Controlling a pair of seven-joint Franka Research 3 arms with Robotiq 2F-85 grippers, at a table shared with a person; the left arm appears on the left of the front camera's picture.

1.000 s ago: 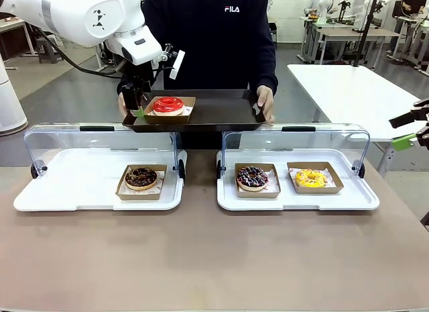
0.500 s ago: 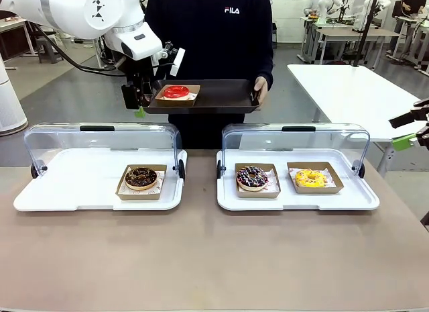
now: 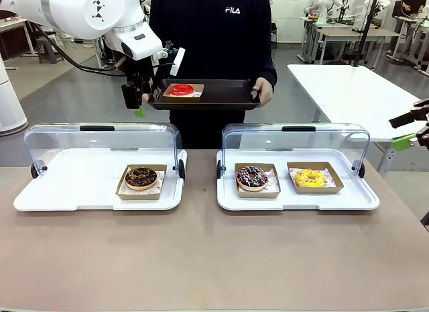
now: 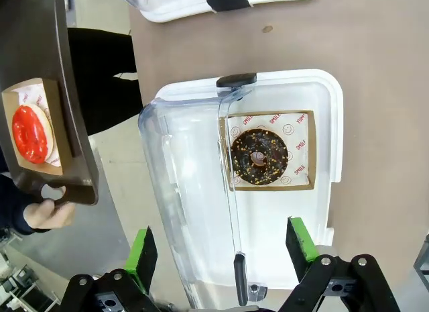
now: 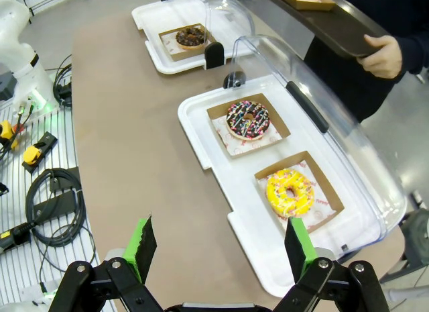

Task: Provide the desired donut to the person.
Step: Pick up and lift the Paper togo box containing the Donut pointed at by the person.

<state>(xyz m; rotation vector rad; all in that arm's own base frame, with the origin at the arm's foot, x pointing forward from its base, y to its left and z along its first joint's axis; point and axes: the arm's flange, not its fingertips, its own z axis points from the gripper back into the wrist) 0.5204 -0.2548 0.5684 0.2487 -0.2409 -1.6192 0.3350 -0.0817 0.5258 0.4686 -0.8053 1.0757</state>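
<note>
Front view: the red donut [image 3: 181,90] sits in its card tray on the dark tray [image 3: 228,97] that the person [image 3: 211,37] holds level at chest height, beyond the far table edge, with one hand [image 3: 263,92] on the tray's end. The left claw [image 3: 136,105] hangs just beside the tray's other end, apart from the donut. In the left wrist view its fingers are spread wide with nothing between them, and the red donut lies off to the side on the tray.

The right claw [image 3: 414,129] is parked well apart at the table's right. The right wrist view shows it spread wide and empty too.

On the table, both clear lids stand raised. The left case [image 3: 40,191] holds a chocolate donut [image 3: 141,178]. The right case [image 3: 362,198] holds a sprinkled donut [image 3: 252,178] and a yellow donut [image 3: 310,178], each in a card tray.

I judge the main step done: a donut rests on the person's tray and neither claw carries anything. Whether red is the wanted one the pictures cannot say. What looks left is small: the left arm clearing away from the tray, and perhaps lowering the lids if the task calls for that.
</note>
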